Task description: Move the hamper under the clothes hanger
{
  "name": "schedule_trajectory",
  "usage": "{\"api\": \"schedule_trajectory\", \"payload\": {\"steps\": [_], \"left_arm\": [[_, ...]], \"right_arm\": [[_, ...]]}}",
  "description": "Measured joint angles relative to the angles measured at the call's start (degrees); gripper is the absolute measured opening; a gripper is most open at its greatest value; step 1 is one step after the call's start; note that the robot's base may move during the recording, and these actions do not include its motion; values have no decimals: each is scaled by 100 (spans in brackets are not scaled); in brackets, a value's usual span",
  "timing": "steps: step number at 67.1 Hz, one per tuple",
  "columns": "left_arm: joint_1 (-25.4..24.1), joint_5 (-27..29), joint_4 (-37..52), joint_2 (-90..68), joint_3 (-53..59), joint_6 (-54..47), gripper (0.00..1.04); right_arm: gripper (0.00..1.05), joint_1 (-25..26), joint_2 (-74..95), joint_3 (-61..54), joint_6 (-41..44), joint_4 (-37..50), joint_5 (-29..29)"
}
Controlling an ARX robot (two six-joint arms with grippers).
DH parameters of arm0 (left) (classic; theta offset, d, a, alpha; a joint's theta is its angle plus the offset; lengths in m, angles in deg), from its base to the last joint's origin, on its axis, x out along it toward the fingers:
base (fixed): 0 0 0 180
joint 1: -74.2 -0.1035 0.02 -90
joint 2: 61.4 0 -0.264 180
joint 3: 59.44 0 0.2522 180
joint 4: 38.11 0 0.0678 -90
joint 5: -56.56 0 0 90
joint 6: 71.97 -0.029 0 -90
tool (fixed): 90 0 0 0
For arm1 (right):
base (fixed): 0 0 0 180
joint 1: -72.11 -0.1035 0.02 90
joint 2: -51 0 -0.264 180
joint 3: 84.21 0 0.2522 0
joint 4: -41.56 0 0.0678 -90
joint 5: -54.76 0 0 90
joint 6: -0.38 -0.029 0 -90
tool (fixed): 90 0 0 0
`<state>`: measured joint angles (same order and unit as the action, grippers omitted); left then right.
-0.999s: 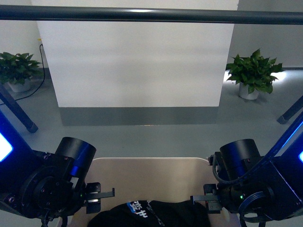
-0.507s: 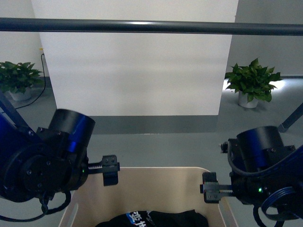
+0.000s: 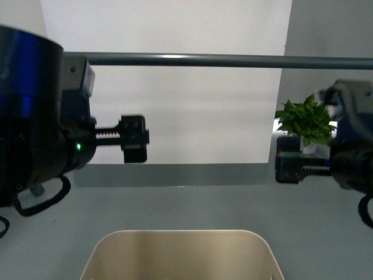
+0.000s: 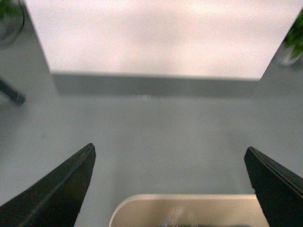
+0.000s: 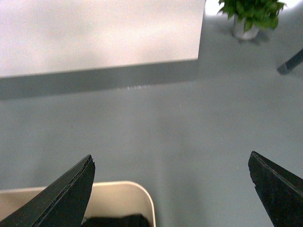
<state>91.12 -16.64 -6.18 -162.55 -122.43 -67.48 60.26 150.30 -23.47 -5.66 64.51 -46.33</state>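
The beige hamper point(image 3: 182, 248) stands on the floor at the bottom middle of the front view, only its far rim showing. The clothes hanger rail point(image 3: 204, 60) runs across the view above and beyond it. My left gripper point(image 3: 134, 138) is open and empty, held high at the left just below the rail. My right gripper point(image 3: 288, 166) is open and empty, high at the right. The hamper's rim shows between the open jaws in the left wrist view point(image 4: 189, 205) and at one side in the right wrist view point(image 5: 125, 196), with dark clothing point(image 5: 113, 221) inside.
A white wall panel point(image 3: 175, 105) with a grey base strip stands behind the rail. A potted plant point(image 3: 304, 121) sits at the right on the grey floor. Grey hanger legs show in the right wrist view point(image 5: 289, 62) and the left wrist view point(image 4: 12, 92).
Both arms have risen from the hamper's rim to near rail height. The hamper now sits lower in the front view and the dark clothing has dropped out of that view.
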Motion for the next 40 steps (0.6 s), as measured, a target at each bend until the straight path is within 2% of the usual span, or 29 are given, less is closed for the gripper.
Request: {"api": "schedule_trajectory", "payload": {"steps": [4, 7, 13, 40], "left_arm": [[-9, -122, 678, 186, 348, -153, 82], [-70, -238, 1069, 382, 748, -232, 73], [-247, -350, 1290, 667, 1305, -306, 60], [-809, -852, 1510, 2098, 3042, -354, 3]], "right_arm": [[94, -7, -96, -83, 70, 354, -44], [85, 17, -103, -409, 284, 1283, -17], [73, 87, -181, -1027, 439, 2177, 94], [17, 522, -1388, -2837, 584, 2994, 461]]}}
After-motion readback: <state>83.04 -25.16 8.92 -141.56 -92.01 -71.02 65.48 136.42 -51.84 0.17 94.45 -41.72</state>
